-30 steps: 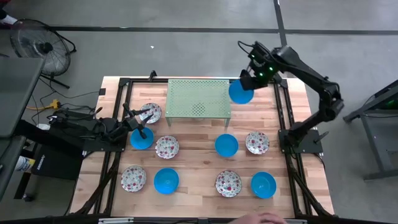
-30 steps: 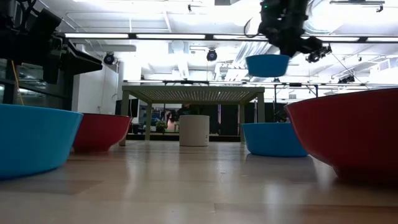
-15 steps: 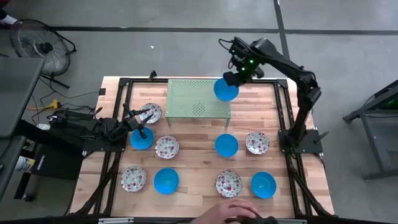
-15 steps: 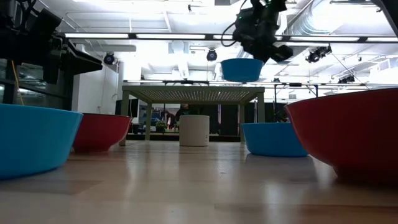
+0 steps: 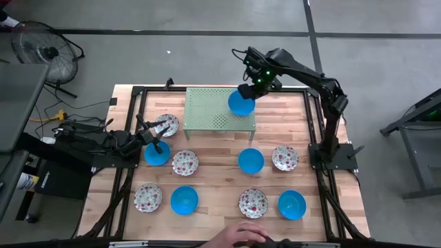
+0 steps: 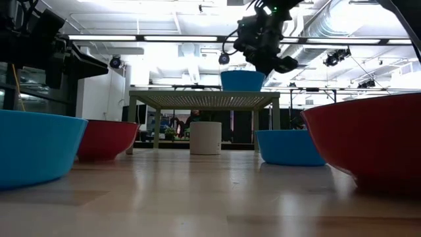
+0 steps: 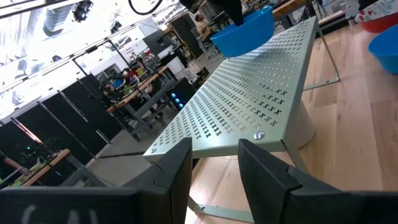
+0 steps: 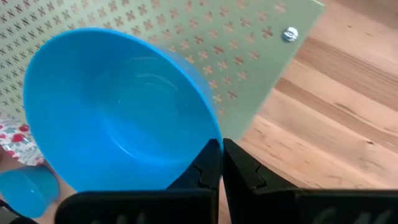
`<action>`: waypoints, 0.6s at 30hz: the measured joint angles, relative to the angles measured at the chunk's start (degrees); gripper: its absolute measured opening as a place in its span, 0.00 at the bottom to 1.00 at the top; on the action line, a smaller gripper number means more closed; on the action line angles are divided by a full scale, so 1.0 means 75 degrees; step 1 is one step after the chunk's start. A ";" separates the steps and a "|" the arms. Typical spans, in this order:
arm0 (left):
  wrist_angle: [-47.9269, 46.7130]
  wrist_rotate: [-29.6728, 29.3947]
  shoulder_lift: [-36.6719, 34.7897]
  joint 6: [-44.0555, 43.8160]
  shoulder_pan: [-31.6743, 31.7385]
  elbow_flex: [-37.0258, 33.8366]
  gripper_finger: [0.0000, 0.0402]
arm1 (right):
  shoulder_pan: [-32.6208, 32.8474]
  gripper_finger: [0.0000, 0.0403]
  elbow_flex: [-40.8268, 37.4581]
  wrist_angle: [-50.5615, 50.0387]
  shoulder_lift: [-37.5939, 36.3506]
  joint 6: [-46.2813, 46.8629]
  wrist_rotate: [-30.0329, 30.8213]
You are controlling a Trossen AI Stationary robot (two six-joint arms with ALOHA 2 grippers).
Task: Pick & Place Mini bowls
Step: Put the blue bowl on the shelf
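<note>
The blue bowl, pinched by the right gripper, has been carried inward over the rack's right edge; placement appears imminent. The left gripper, parted, waits near the table's left edge.

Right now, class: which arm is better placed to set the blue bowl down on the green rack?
The right. Its pincer already grips the blue bowl above the rack; the left pincer waits raised beside the table's left edge.

In the low view the big red bowl runs off the right edge and a blue bowl off the left. A person's hand is cut by the bottom edge of the high view. The right gripper hides part of the held blue bowl's rim.
</note>
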 joint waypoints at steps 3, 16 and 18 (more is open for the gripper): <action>0.0000 0.0000 0.0000 -0.0001 0.0002 -0.0001 0.32 | 0.0061 0.00 0.0000 0.0018 0.0019 0.0163 0.0121; 0.0000 0.0000 -0.0002 0.0000 0.0002 -0.0003 0.32 | 0.0192 0.00 -0.0006 0.0047 0.0050 0.0654 0.0389; 0.0000 0.0000 0.0000 -0.0002 0.0000 0.0000 0.32 | 0.0211 0.00 -0.0006 0.0052 0.0050 0.0651 0.0411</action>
